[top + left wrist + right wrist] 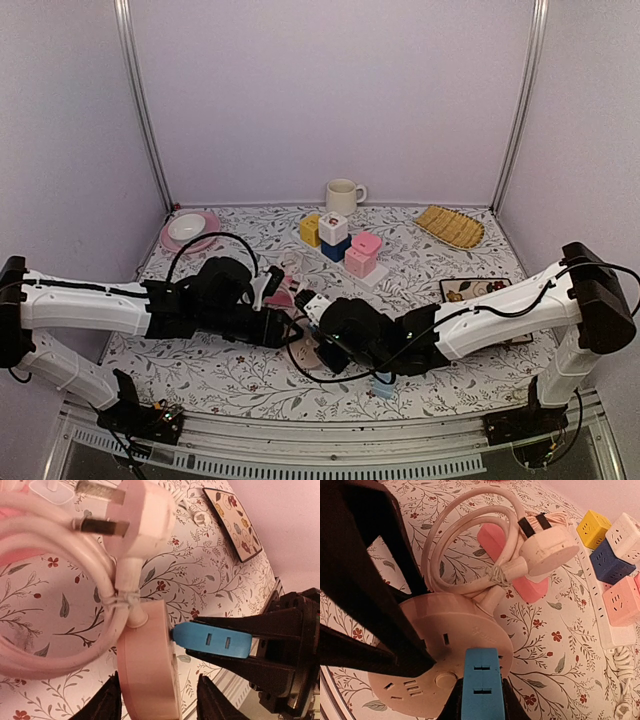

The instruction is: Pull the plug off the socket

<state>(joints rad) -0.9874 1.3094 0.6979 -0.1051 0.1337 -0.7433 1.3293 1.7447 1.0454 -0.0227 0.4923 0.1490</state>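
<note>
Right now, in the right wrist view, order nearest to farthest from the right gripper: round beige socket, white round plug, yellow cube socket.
1. Round beige socket, directly ahead.
2. White round plug, upper right.
3. Yellow cube socket, top right.

Two white arms with black joints, looped black cables, black jaws.

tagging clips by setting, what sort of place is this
Most likely a robot test booth in a lab, not a home: plain white walls on aluminium posts enclose a floral-cloth table, and unrelated props such as a mug and coloured socket cubes stand on it.
</note>
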